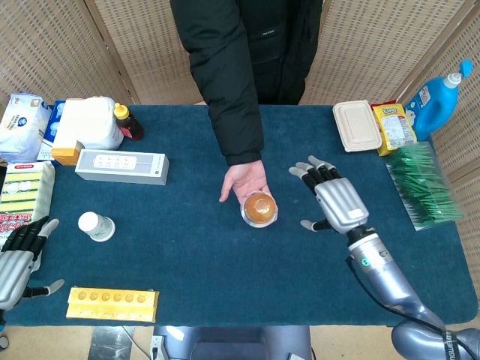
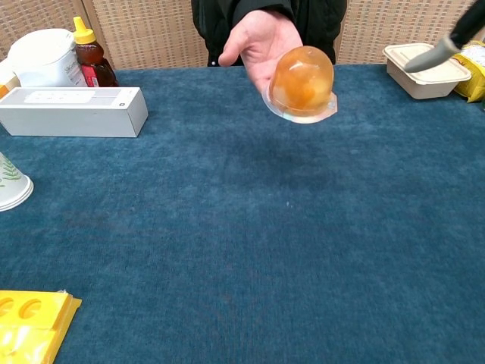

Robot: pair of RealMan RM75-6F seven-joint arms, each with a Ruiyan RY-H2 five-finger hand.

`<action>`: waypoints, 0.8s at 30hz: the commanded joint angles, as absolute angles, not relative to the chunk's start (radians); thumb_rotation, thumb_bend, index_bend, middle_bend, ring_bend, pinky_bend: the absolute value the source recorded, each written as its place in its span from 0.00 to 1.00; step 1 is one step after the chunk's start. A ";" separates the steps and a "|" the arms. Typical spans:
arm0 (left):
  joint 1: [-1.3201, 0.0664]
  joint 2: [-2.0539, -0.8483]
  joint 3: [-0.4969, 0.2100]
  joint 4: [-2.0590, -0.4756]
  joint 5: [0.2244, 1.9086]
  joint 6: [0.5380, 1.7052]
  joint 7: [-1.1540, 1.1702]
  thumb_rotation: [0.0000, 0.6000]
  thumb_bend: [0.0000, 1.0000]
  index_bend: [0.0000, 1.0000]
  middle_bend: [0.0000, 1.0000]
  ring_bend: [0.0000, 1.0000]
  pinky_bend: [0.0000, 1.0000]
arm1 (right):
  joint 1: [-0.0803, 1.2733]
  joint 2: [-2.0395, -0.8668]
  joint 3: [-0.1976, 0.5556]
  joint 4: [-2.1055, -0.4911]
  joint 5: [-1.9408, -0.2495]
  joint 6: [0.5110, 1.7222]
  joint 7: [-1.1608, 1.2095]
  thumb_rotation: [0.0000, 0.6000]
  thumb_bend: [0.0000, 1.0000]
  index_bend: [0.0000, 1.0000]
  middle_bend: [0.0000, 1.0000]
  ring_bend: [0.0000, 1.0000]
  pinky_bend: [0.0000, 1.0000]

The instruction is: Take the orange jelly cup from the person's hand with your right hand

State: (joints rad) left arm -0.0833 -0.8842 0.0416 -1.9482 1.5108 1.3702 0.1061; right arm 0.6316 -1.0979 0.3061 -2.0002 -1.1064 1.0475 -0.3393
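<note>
The orange jelly cup [image 1: 259, 208] [image 2: 301, 82] sits upside down on the person's open palm [image 1: 244, 181] [image 2: 261, 38], held above the middle of the blue table [image 1: 187, 247]. My right hand [image 1: 334, 199] hovers open to the right of the cup, fingers spread, a short gap from it. In the chest view only a fingertip of that hand [image 2: 447, 47] shows at the upper right. My left hand [image 1: 19, 259] rests open at the table's left front edge.
A grey box [image 1: 121, 166], white jar [image 1: 90, 124] and honey bottle [image 1: 127, 121] stand at the back left. A paper cup [image 1: 96, 226] and yellow tray [image 1: 112, 303] lie front left. A takeaway box [image 1: 357, 125], snack pack [image 1: 396, 124], blue bottle [image 1: 439, 91] and green packets [image 1: 422, 186] sit at the right.
</note>
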 commanded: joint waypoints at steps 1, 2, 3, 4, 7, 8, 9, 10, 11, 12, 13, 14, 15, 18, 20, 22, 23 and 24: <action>-0.088 -0.878 0.040 -1.947 1.508 1.364 0.096 1.00 0.08 0.00 0.00 0.00 0.04 | 0.687 -1.148 0.320 -2.033 -1.036 1.048 -0.419 1.00 0.13 0.17 0.17 0.07 0.12; -0.089 -0.876 0.039 -1.947 1.507 1.364 0.091 1.00 0.08 0.00 0.00 0.00 0.04 | 0.695 -1.155 0.319 -2.038 -1.024 1.051 -0.430 1.00 0.13 0.17 0.17 0.08 0.13; -0.089 -0.874 0.039 -1.946 1.508 1.363 0.085 1.00 0.08 0.00 0.00 0.00 0.04 | 0.702 -1.161 0.319 -2.048 -1.009 1.055 -0.438 1.00 0.13 0.18 0.18 0.08 0.14; -0.089 -0.872 0.040 -1.946 1.508 1.364 0.080 1.00 0.08 0.00 0.00 0.00 0.04 | 0.707 -1.165 0.320 -2.057 -0.998 1.057 -0.438 1.00 0.13 0.19 0.19 0.09 0.15; -0.090 -0.869 0.041 -1.945 1.512 1.363 0.073 1.00 0.08 0.00 0.00 0.00 0.04 | 0.725 -1.179 0.317 -2.062 -0.984 1.065 -0.456 1.00 0.15 0.22 0.21 0.12 0.18; -0.090 -0.868 0.043 -1.945 1.515 1.363 0.073 1.00 0.08 0.00 0.00 0.00 0.04 | 0.734 -1.190 0.314 -2.057 -0.978 1.069 -0.466 1.00 0.15 0.22 0.22 0.12 0.18; -0.090 -0.868 0.044 -1.945 1.518 1.363 0.072 1.00 0.08 0.00 0.00 0.00 0.04 | 0.741 -1.199 0.313 -2.051 -0.971 1.069 -0.471 1.00 0.15 0.22 0.22 0.13 0.19; -0.089 -0.867 0.045 -1.945 1.521 1.364 0.071 1.00 0.08 0.00 0.00 0.00 0.04 | 0.749 -1.209 0.311 -2.043 -0.962 1.067 -0.475 1.00 0.15 0.22 0.22 0.13 0.20; -0.088 -0.867 0.047 -1.945 1.525 1.366 0.070 1.00 0.08 0.00 0.00 0.00 0.04 | 0.760 -1.223 0.310 -2.029 -0.949 1.064 -0.478 1.00 0.15 0.22 0.22 0.14 0.20; -0.087 -0.867 0.048 -1.944 1.527 1.368 0.070 1.00 0.08 0.00 0.00 0.00 0.04 | 0.765 -1.230 0.310 -2.022 -0.943 1.061 -0.477 1.00 0.15 0.23 0.23 0.14 0.21; -0.086 -0.867 0.048 -1.944 1.528 1.370 0.068 1.00 0.08 0.00 0.00 0.00 0.04 | 0.771 -1.238 0.309 -2.015 -0.935 1.060 -0.476 1.00 0.16 0.23 0.23 0.15 0.22; -0.085 -0.867 0.049 -1.943 1.530 1.372 0.067 1.00 0.08 0.00 0.00 0.00 0.04 | 0.776 -1.247 0.309 -2.006 -0.929 1.058 -0.473 1.00 0.16 0.23 0.24 0.15 0.23; -0.085 -0.867 0.049 -1.943 1.531 1.373 0.066 1.00 0.08 0.00 0.00 0.00 0.04 | 0.782 -1.257 0.308 -1.997 -0.925 1.056 -0.470 1.00 0.16 0.24 0.24 0.16 0.24; -0.086 -0.868 0.049 -1.942 1.530 1.372 0.063 1.00 0.08 0.00 0.00 0.00 0.04 | 0.798 -1.286 0.304 -1.967 -0.915 1.053 -0.466 1.00 0.18 0.25 0.26 0.19 0.28; -0.088 -0.868 0.048 -1.943 1.527 1.367 0.063 1.00 0.08 0.00 0.00 0.00 0.04 | 0.810 -1.305 0.304 -1.949 -0.907 1.056 -0.468 1.00 0.19 0.26 0.27 0.20 0.29; -0.090 -0.867 0.047 -1.943 1.525 1.365 0.062 1.00 0.08 0.00 0.00 0.00 0.04 | 0.815 -1.314 0.303 -1.940 -0.905 1.062 -0.468 1.00 0.20 0.27 0.28 0.22 0.33; -0.091 -0.867 0.047 -1.943 1.523 1.364 0.062 1.00 0.08 0.00 0.00 0.00 0.04 | 0.818 -1.320 0.303 -1.934 -0.905 1.067 -0.467 1.00 0.20 0.28 0.29 0.24 0.34; -0.092 -0.867 0.046 -1.943 1.521 1.363 0.062 1.00 0.08 0.00 0.00 0.00 0.04 | 0.820 -1.326 0.303 -1.928 -0.904 1.072 -0.467 1.00 0.21 0.29 0.31 0.25 0.37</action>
State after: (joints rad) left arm -0.0911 -0.8670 0.0464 -1.9428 1.5220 1.3634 0.0616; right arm 0.8172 -1.3224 0.3036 -1.9314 -0.9054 1.0685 -0.4671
